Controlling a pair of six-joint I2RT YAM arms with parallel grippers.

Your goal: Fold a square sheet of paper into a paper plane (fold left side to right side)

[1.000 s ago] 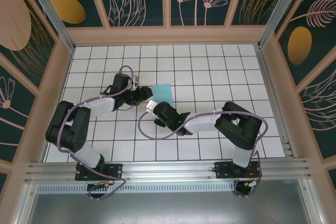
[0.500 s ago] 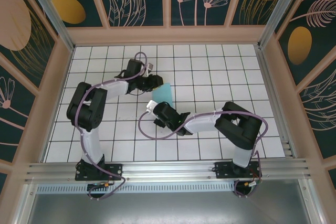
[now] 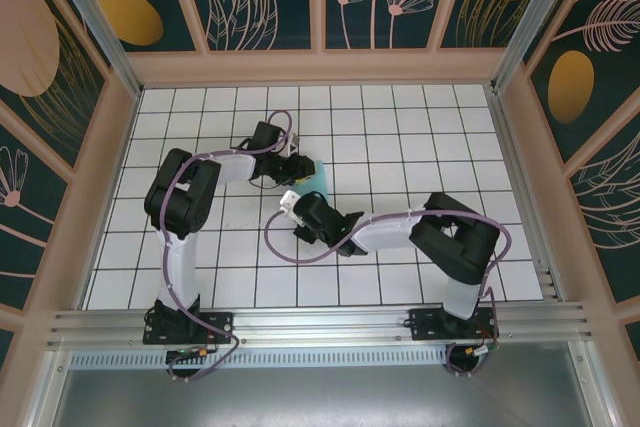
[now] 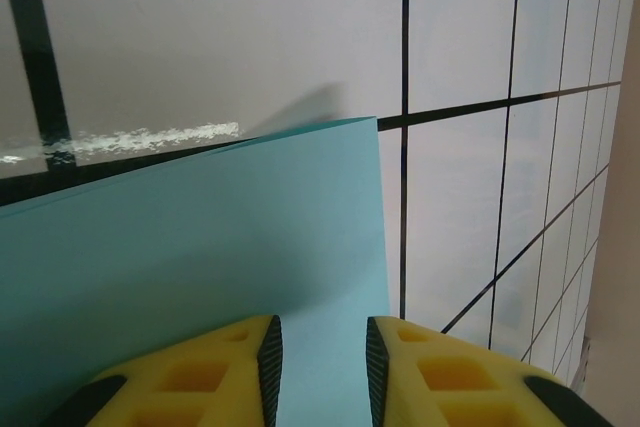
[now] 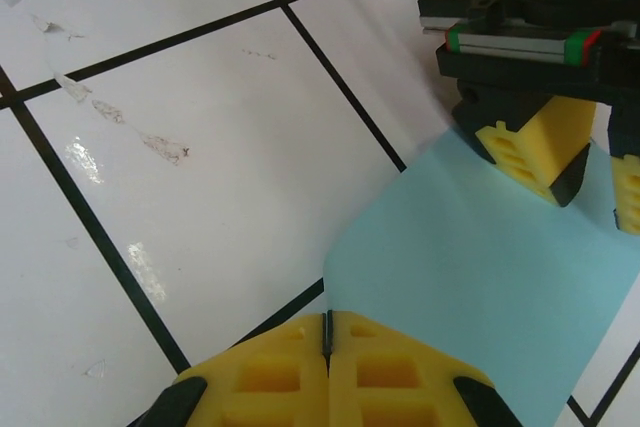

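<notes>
The square sheet of paper (image 3: 322, 180) is light turquoise and lies mid-table; its far edge is slightly raised above the tiles in the left wrist view (image 4: 200, 247). My left gripper (image 3: 304, 169) is at the sheet's left side, open, its yellow fingers (image 4: 235, 367) straddling the paper from above (image 4: 323, 372). My right gripper (image 3: 298, 197) is at the sheet's near-left corner. Its jaws are pressed together (image 5: 327, 332) with the corner of the paper (image 5: 480, 267) running into them. The left gripper's fingers (image 5: 535, 152) show at the paper's far side.
White tiled table (image 3: 400, 127) with black grid lines, enclosed by wooden walls with aluminium posts (image 3: 90, 22). The right arm's purple cable (image 3: 275, 247) loops over the tiles in front of the paper. Open tiles lie to the right and behind the sheet.
The left arm has swung forward and right from the sheet's left, so its open fingers now sit over the paper. The right gripper has stayed at the near corner.
</notes>
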